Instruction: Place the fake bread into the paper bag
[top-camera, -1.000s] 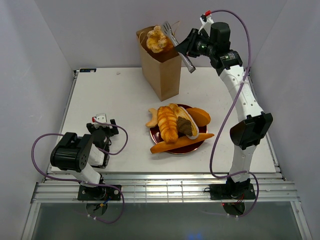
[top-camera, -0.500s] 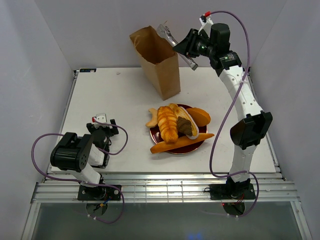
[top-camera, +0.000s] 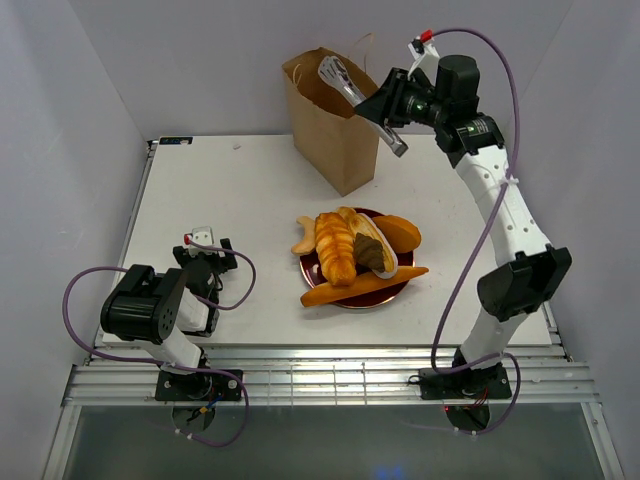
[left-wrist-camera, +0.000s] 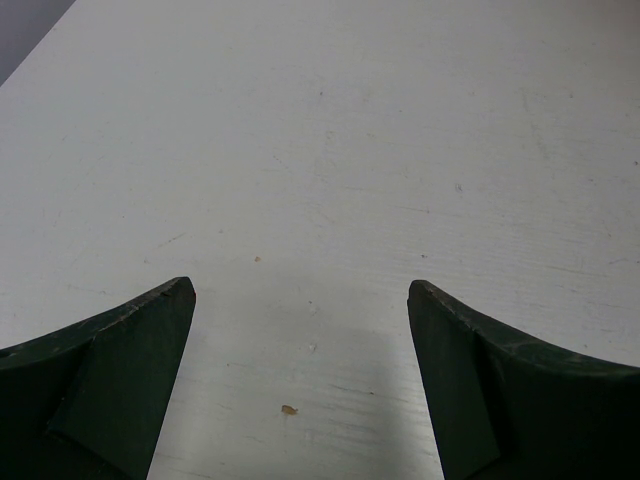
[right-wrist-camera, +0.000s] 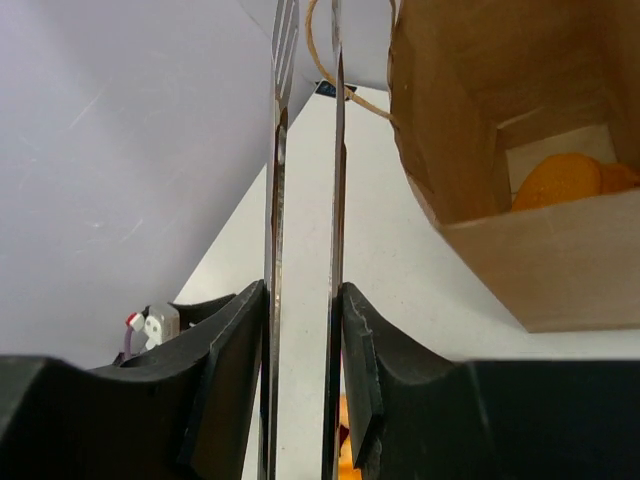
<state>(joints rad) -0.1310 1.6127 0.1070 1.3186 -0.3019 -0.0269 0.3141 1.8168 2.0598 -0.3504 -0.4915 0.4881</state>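
Bread (top-camera: 355, 250): heaped on plate (top-camera: 309, 272), mid-table; one orange piece (right-wrist-camera: 555, 180) lies down in the bag (top-camera: 335, 135).
Right gripper (top-camera: 392, 105): narrow, clamped on steel tongs (top-camera: 345, 80); tong tips at the bag mouth, nothing seen in them.
Left gripper (left-wrist-camera: 300, 300): wide, empty, over table (left-wrist-camera: 400, 120).
Bearing: plate is on the near side of the bag, below the right gripper and back toward the bases; right arm nearer, I judge.
Axis: baguette (top-camera: 365, 285) along plate's near rim, roughly left-right.
Writing: none legible.
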